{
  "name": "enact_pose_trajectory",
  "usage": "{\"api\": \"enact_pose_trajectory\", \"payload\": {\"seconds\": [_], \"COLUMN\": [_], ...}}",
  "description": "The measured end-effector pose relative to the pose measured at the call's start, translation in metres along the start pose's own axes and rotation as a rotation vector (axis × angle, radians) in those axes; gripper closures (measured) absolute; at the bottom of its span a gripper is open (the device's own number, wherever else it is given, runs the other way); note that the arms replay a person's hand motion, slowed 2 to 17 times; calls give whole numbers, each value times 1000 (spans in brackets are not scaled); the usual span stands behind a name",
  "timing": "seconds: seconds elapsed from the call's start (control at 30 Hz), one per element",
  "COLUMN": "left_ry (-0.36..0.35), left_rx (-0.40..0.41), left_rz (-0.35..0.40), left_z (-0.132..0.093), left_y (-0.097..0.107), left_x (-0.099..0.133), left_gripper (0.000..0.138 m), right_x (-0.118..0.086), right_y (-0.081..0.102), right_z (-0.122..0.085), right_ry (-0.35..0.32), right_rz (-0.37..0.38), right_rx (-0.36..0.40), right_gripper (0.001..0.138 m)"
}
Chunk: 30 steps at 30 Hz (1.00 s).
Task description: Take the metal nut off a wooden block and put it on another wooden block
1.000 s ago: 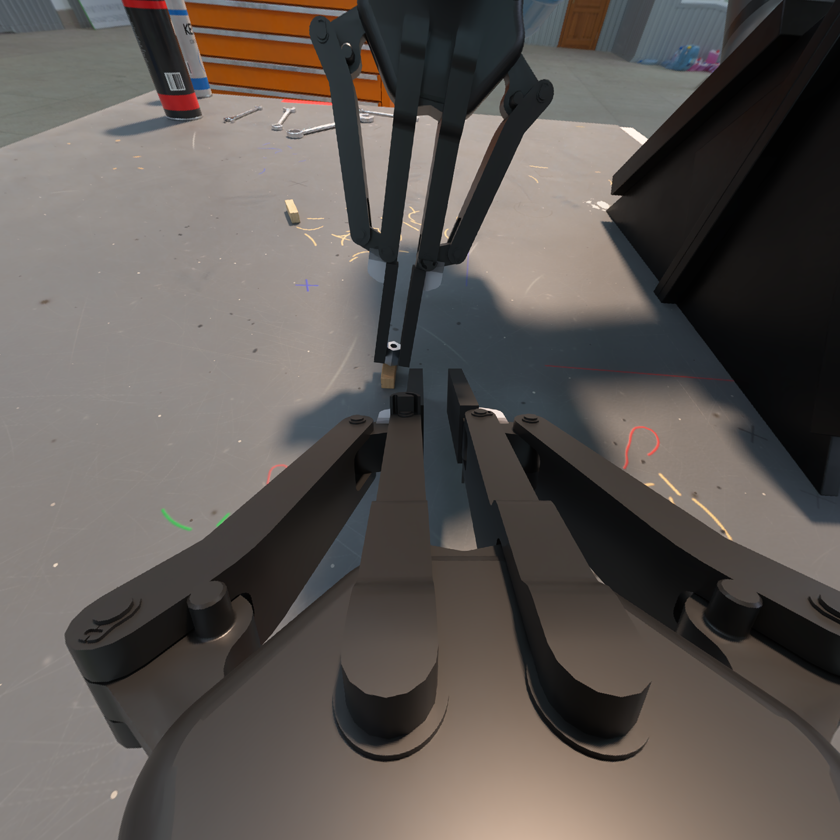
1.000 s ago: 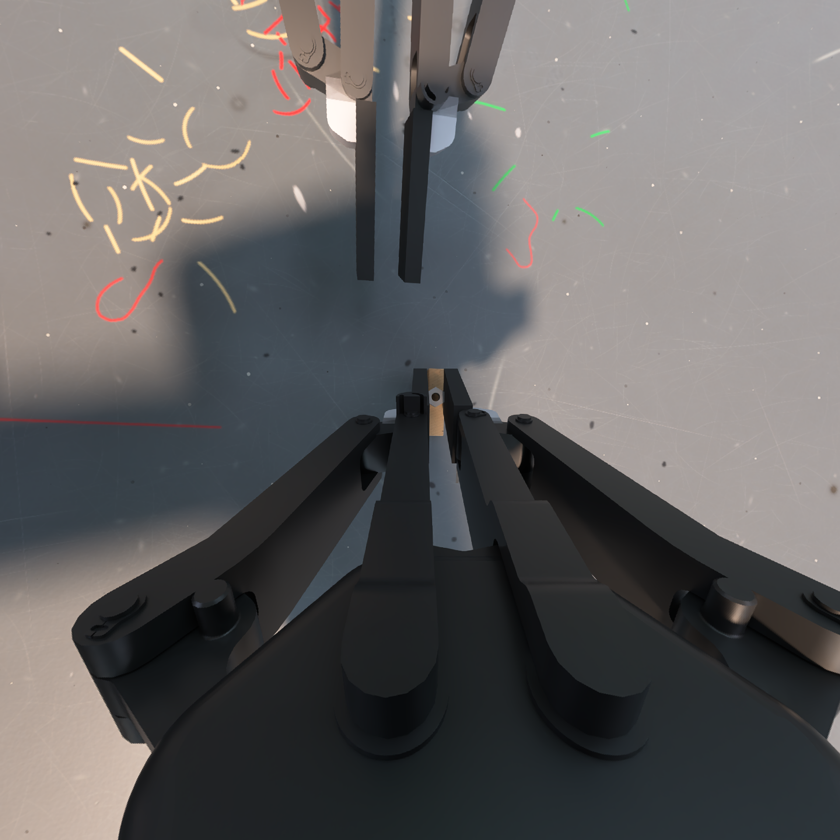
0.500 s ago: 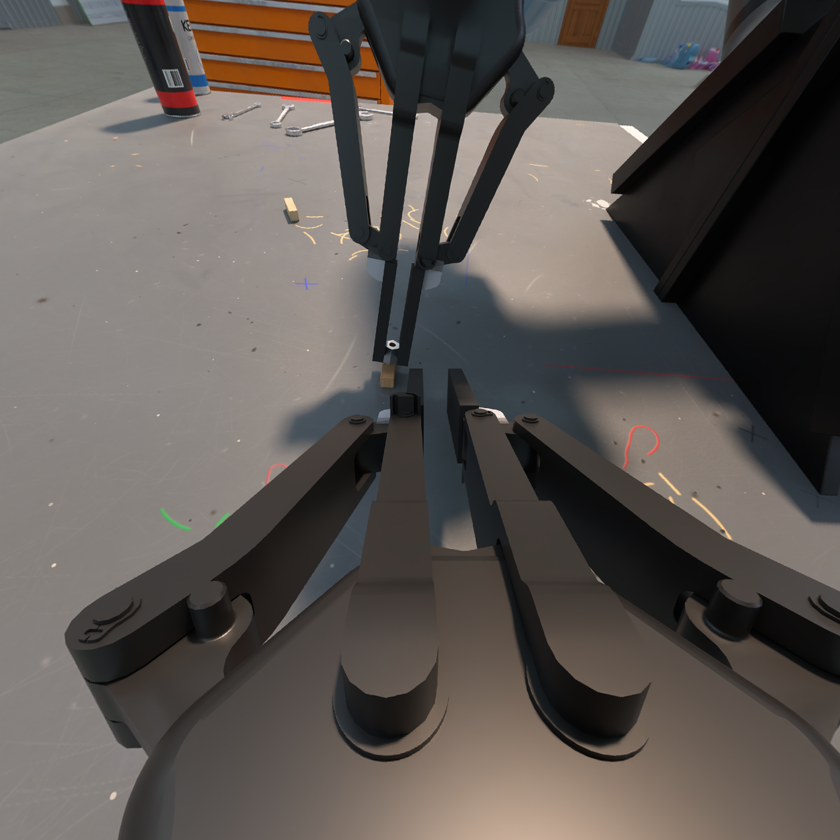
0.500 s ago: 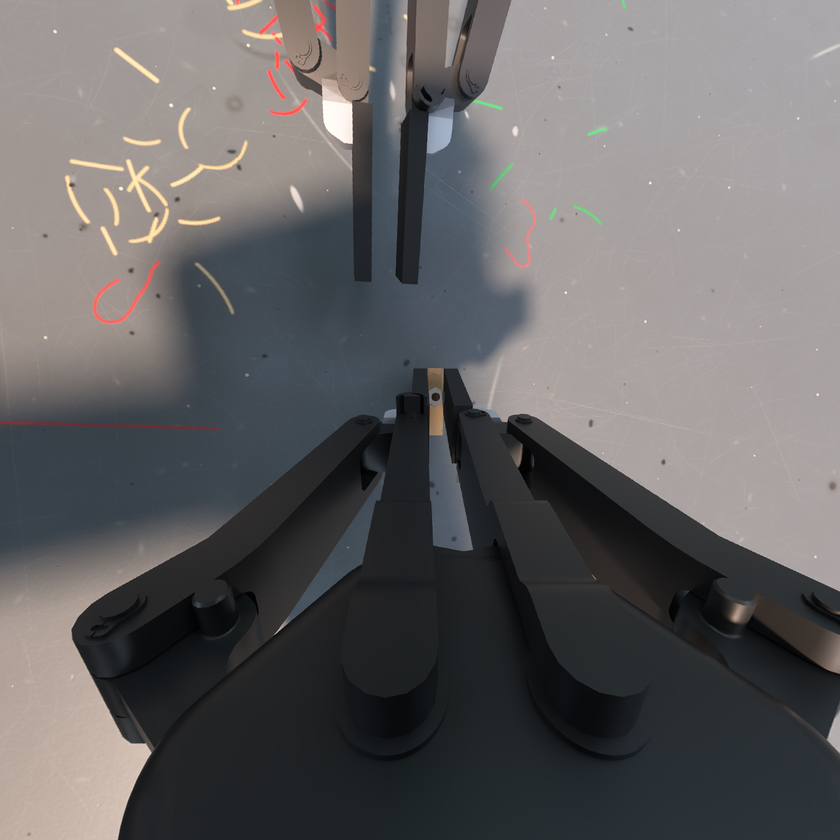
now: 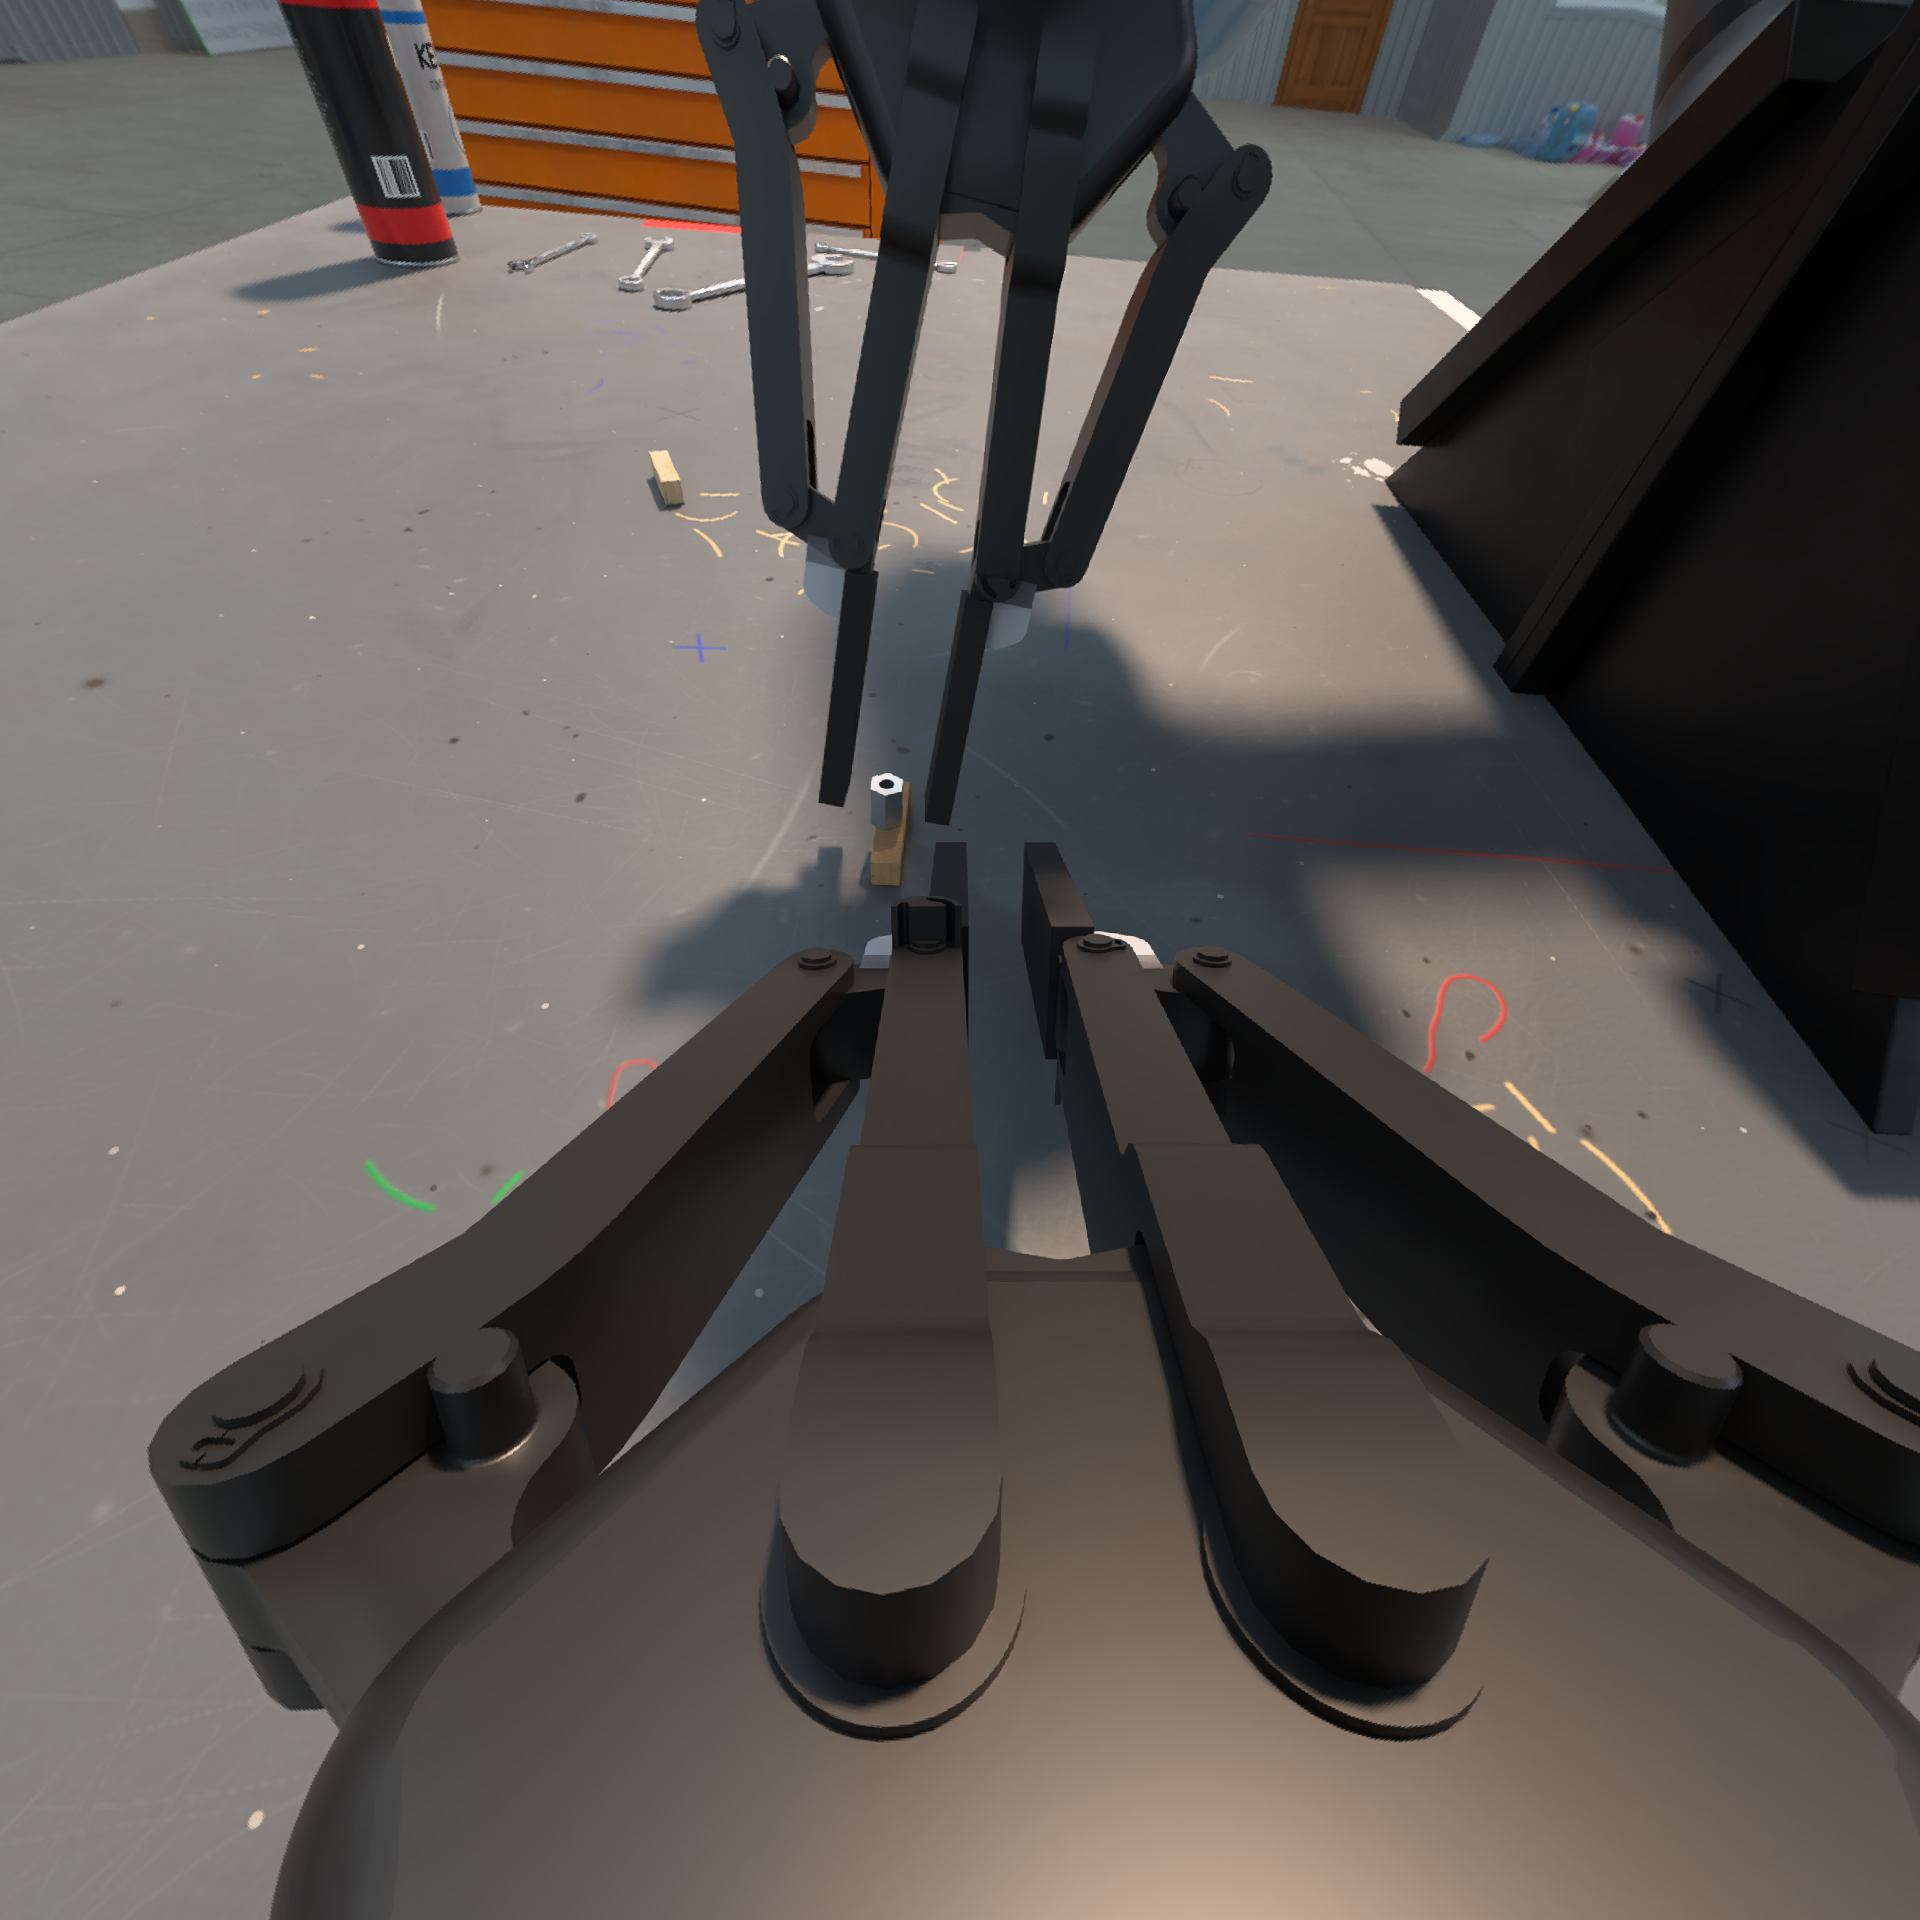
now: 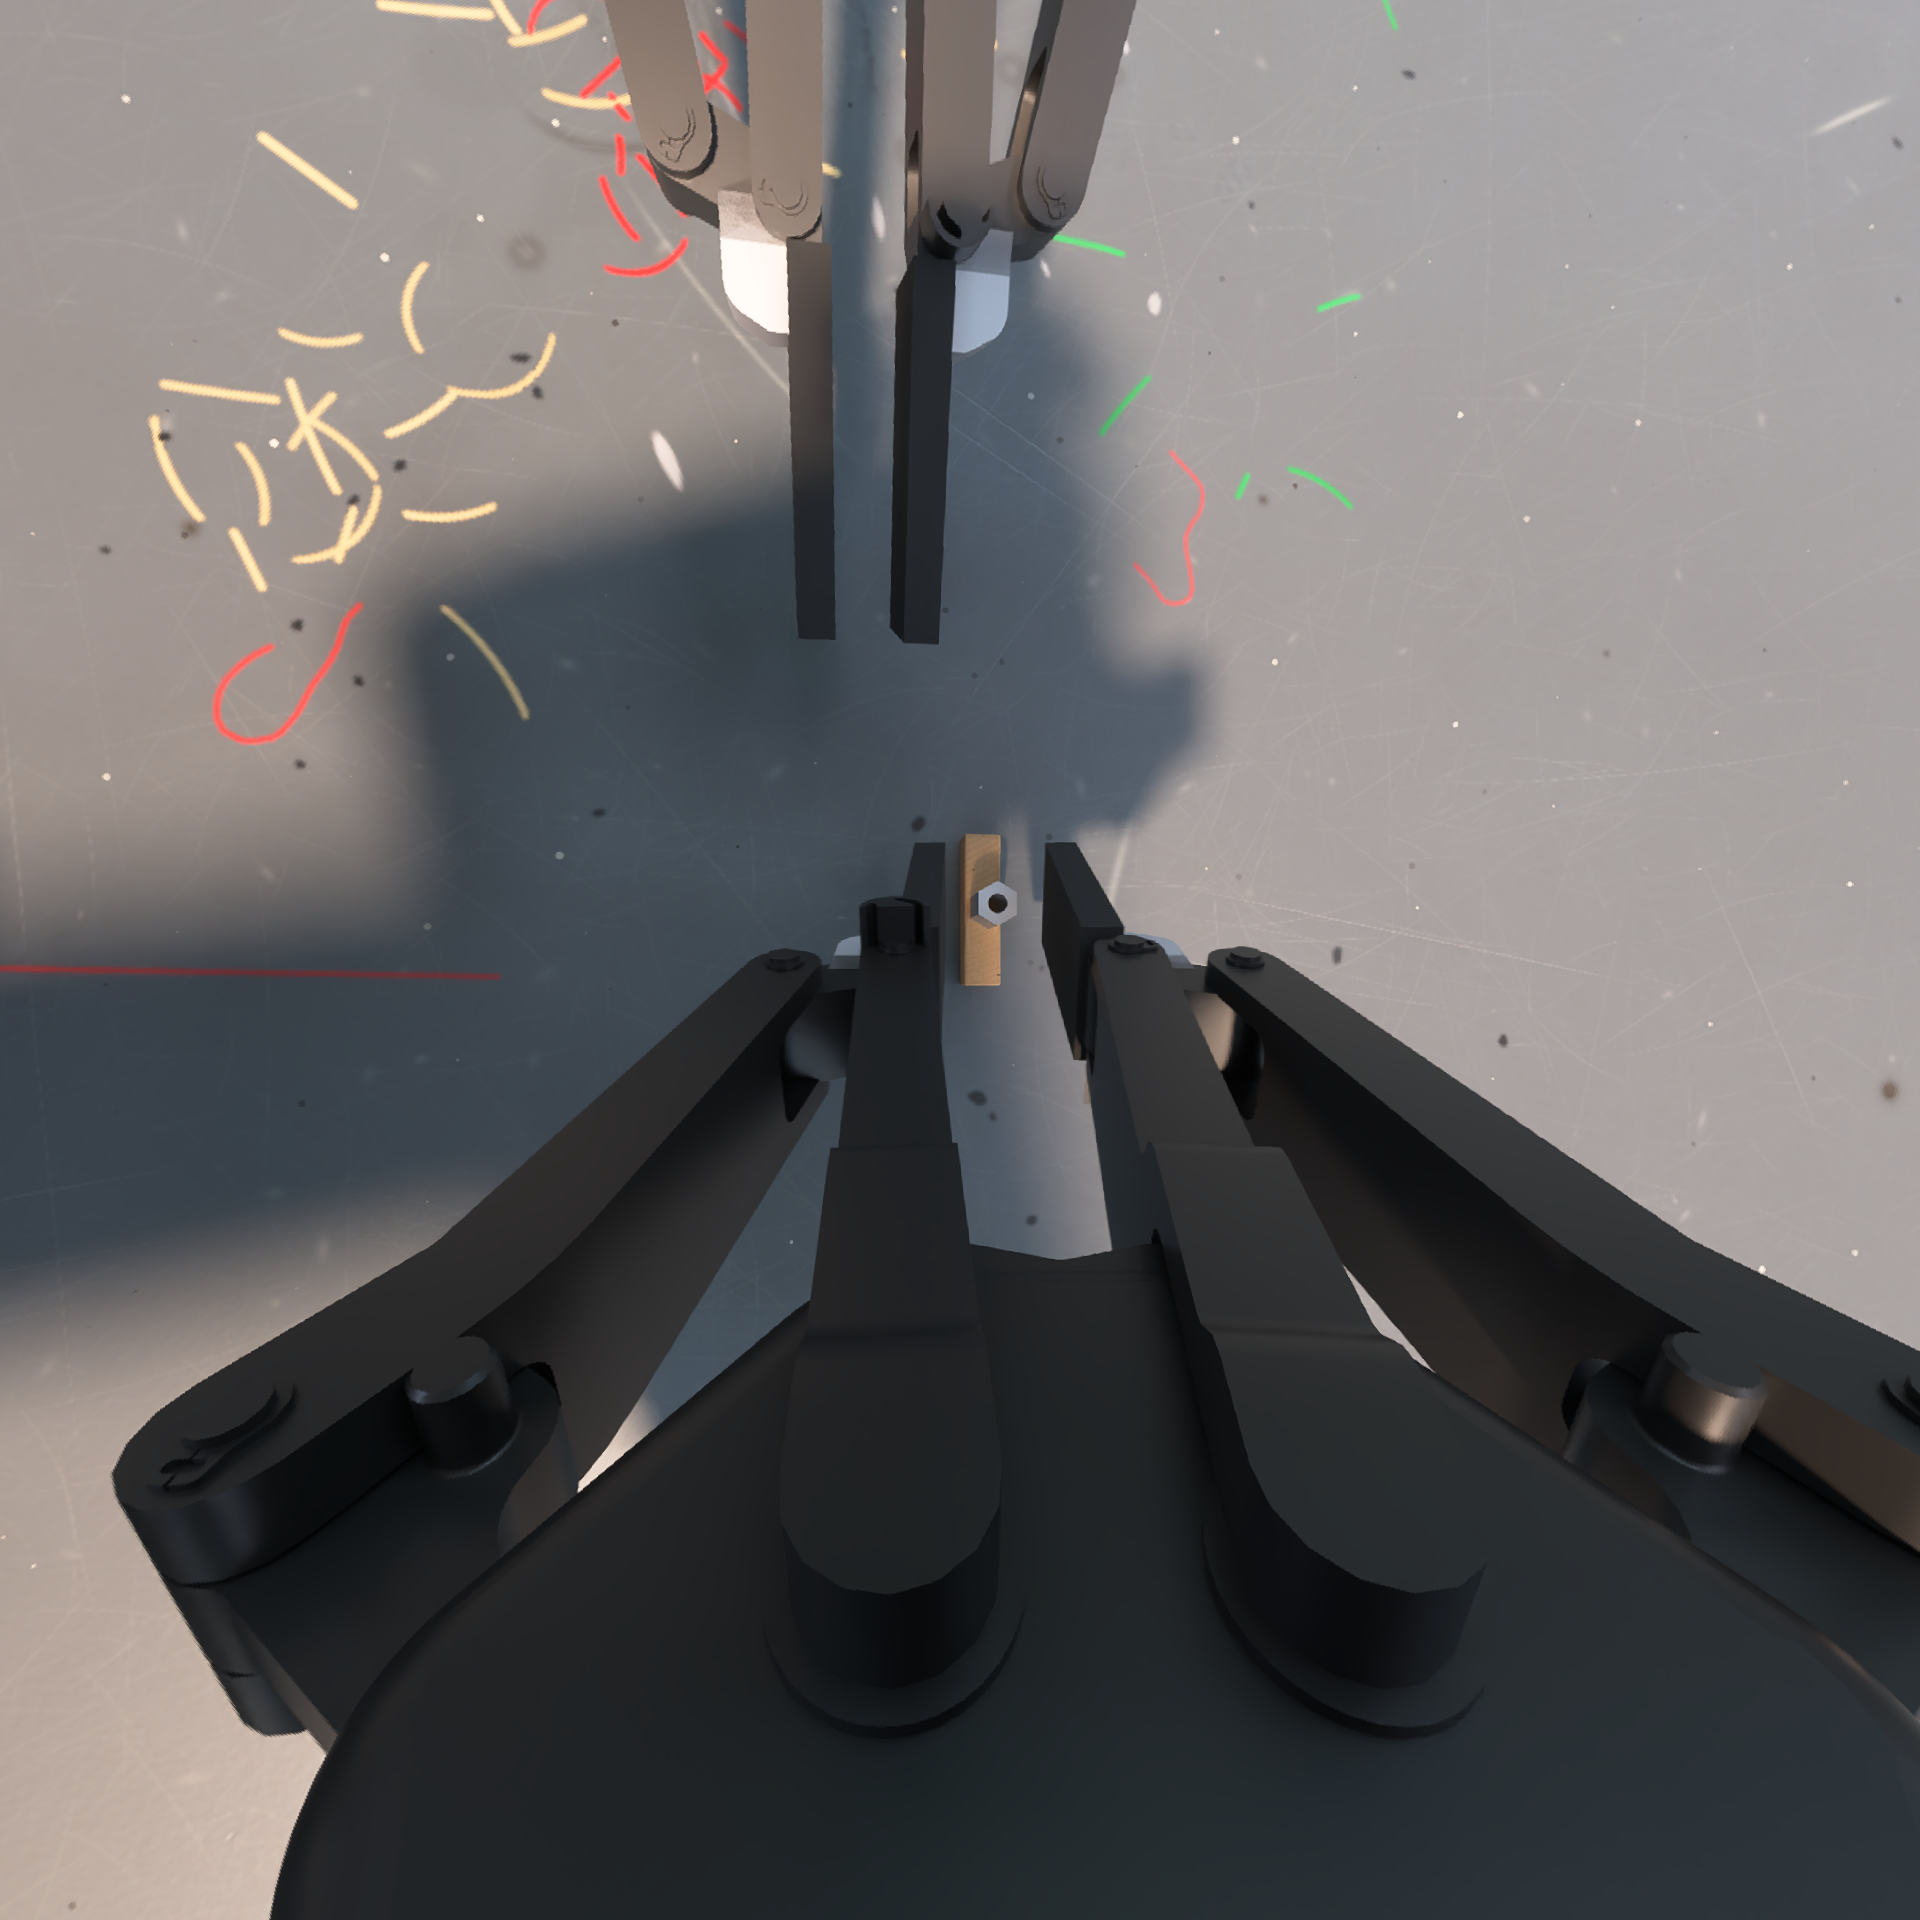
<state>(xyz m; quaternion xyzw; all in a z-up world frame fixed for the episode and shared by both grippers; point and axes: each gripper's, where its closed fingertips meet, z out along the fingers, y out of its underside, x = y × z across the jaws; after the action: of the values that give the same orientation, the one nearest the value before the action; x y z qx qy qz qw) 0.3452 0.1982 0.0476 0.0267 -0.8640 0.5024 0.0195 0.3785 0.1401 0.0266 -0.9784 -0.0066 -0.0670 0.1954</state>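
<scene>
A small metal nut (image 6: 994,904) sits on top of a narrow wooden block (image 6: 980,951) lying on the grey table. My right gripper (image 6: 992,864) is over it, its fingers a little apart on either side of nut and block without touching the nut. From the left wrist view, the nut (image 5: 885,787) stands on the block (image 5: 888,850) between the right gripper's fingertips (image 5: 888,808). My left gripper (image 5: 995,871) is just in front of the block, its fingers narrowly apart and empty. A second wooden block (image 5: 665,478) lies farther back on the left.
A large dark slanted structure (image 5: 1714,582) fills the right side. Several wrenches (image 5: 686,281) and a red and black can (image 5: 374,135) are at the table's far edge, before an orange cabinet (image 5: 623,104). Coloured scribbles mark the table.
My right gripper was shut on the nut over the block. Its fingers have now spread apart and the nut rests free on the block. My left gripper has hardly moved.
</scene>
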Motion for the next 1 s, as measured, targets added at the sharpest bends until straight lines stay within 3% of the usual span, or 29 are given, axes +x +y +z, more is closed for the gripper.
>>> {"api": "enact_pose_trajectory", "payload": {"seconds": [0.17, 0.43, 0.77, 1.0], "left_ry": [0, 0, 0, 3], "left_rx": [0, -2, -6, -4], "left_rz": [-2, -5, -9, -13], "left_z": [0, 0, 1, 1], "left_y": [0, 0, 1, 0], "left_x": [0, -1, -1, -1], "left_gripper": [124, 124, 124, 124], "right_x": [2, 1, -2, -1], "right_y": [-1, -6, 0, 1], "right_z": [-3, -6, 2, 2], "right_ry": [2, -27, -57, -78], "right_rz": [9, 21, 18, 45], "right_rx": [15, 55, -7, -5], "right_gripper": [108, 120, 120, 120]}}
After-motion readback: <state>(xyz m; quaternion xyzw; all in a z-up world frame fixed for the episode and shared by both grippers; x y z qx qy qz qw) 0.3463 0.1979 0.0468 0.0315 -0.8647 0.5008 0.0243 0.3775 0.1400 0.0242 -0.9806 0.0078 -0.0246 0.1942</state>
